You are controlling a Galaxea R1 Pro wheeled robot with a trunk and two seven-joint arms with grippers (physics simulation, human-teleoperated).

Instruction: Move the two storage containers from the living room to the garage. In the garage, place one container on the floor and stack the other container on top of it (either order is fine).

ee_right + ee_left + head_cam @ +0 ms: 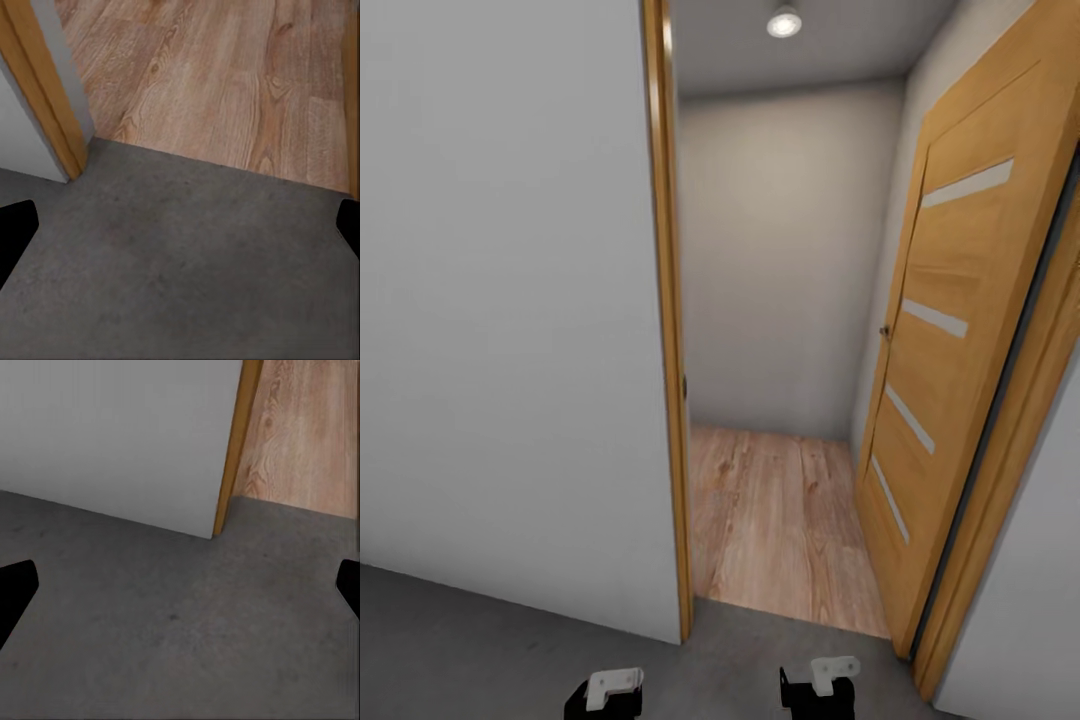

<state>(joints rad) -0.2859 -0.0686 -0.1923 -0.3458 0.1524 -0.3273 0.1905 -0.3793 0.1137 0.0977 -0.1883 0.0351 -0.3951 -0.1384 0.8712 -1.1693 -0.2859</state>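
Head view: open doorway (780,400) dead ahead across garage floor (480,640); left gripper (180,600), right gripper (180,240) spread, empty.

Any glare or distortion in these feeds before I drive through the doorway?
Head view: one ceiling spotlight glows without washing anything out; door and frame lean from wide-angle distortion. Both wrist views: evenly lit concrete floor, slightly soft, no glare.

Dark grey concrete floor (480,650) meets the doorway.
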